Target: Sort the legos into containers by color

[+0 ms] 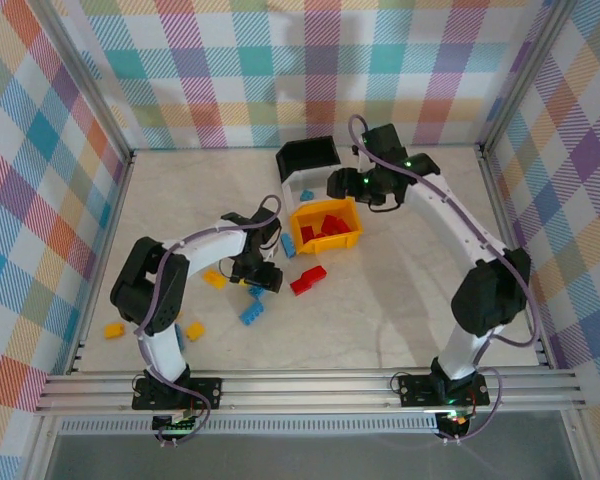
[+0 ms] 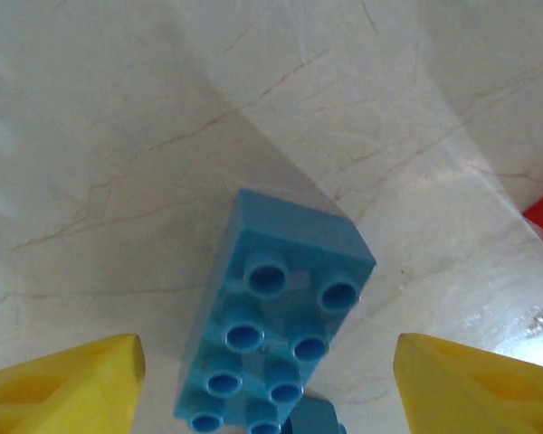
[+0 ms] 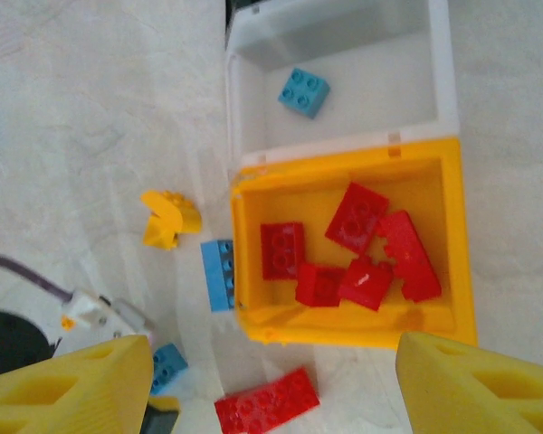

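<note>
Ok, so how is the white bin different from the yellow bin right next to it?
The white bin has pale white walls, while the yellow bin is solid yellow-orange. The white bin holds a single blue brick with most of its floor bare, while the yellow bin holds several red bricks crowded together. Both are open-topped rectangular bins, and they are joined side by side.
</note>
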Available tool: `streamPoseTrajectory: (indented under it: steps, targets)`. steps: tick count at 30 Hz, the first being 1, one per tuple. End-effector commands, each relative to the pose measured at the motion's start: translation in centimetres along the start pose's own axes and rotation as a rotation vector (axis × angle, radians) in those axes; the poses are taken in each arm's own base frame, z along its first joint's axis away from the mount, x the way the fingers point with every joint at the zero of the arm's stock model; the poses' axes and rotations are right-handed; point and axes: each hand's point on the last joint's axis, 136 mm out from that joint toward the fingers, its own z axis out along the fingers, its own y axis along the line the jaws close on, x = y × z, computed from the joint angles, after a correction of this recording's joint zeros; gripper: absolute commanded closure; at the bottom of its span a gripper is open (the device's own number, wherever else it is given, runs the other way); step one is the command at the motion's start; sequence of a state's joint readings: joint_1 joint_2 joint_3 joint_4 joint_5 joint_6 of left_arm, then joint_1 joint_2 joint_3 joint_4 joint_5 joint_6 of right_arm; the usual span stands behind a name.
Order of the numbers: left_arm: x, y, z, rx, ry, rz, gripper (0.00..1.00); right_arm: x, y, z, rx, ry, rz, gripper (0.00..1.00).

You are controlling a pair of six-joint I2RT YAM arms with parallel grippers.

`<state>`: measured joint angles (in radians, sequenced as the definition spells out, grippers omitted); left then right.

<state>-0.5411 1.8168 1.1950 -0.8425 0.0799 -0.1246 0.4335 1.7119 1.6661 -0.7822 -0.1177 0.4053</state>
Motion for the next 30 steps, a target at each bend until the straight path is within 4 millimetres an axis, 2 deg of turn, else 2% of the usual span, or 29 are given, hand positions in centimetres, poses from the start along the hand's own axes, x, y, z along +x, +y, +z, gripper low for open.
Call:
streamPoseTrajectory:
  steps: [1,5,10,12,17,20,23,25,28,30]
  targets:
    - [-0.8,-0.1,0.2,-0.015,-0.008,0.047,0.29,1.7,-0.3,0.3,0.000,0.028,0.016,0.28]
    - [-0.4,0.2,1.5,-0.020,0.016,0.048,0.36,1.9,-0.2,-0.2,-0.006,0.027,0.031,0.28]
    - [0.2,0.2,2.0,-0.011,0.026,0.037,0.54,1.3,0.6,-0.6,-0.018,0.011,0.030,0.28]
    - [0.1,0.2,1.5,-0.012,0.013,0.027,0.55,1.3,0.9,-0.8,-0.022,0.012,0.027,0.28]
    - [-0.7,0.8,-0.3,0.004,-0.036,-0.020,0.66,1.8,1.3,-0.9,-0.026,0.028,0.022,0.27]
    - [-1.4,1.2,-1.4,0.026,-0.057,-0.057,0.68,2.1,1.1,-1.3,-0.021,0.033,0.020,0.28]
    - [-2.6,1.9,-3.3,0.039,-0.089,-0.099,0.70,2.3,1.2,-1.8,-0.021,0.035,0.018,0.27]
    - [-3.8,2.3,-5.3,0.055,-0.136,-0.132,0.70,2.7,1.2,-2.3,-0.024,0.040,0.020,0.27]
    - [-6.8,2.2,-9.2,0.102,-0.239,-0.176,0.70,3.8,0.8,-2.7,-0.021,0.057,0.024,0.27]
    - [-9.4,1.5,-11.4,0.144,-0.299,-0.184,0.70,4.8,0.3,-2.8,-0.014,0.072,0.031,0.27]
